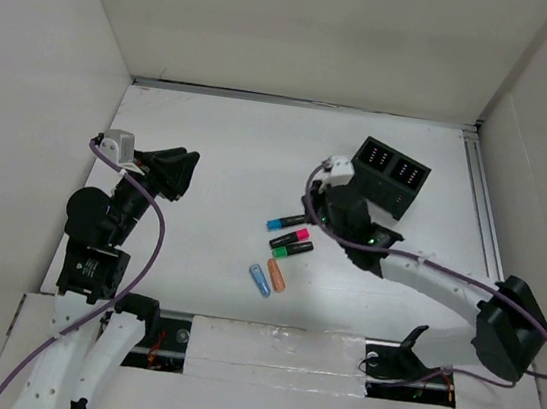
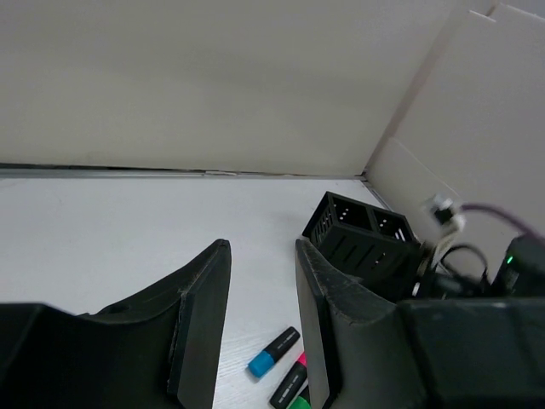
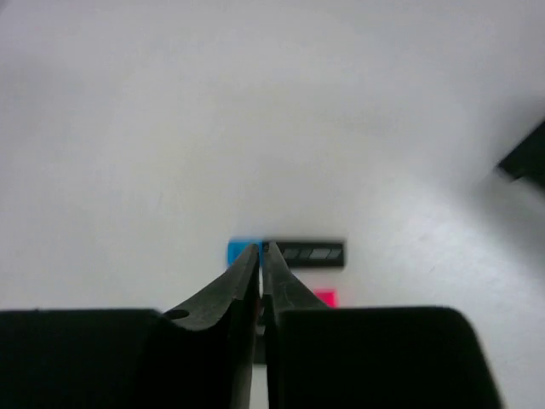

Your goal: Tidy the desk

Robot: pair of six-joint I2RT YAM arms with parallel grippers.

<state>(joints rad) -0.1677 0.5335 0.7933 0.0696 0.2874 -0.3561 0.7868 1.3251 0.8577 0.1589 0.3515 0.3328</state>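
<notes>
The right claw [image 3: 261,249], fingers pressed together and empty, hovers over the blue-capped highlighter [image 3: 294,253] lying mid-way across the white counter [image 1: 230,148]. The left claw [image 2: 262,256] stands apart. The pen looks light, stiff and slick, best pinched across its black barrel.

No text, brand, number or sign is legible in any view. The blue-capped highlighter [image 3: 294,253] carries a row of pale printed marks along its black barrel in the right wrist view, but they are too blurred to read. A black joint housing on the left arm [image 1: 94,267] bears small white print, too small to read.
</notes>
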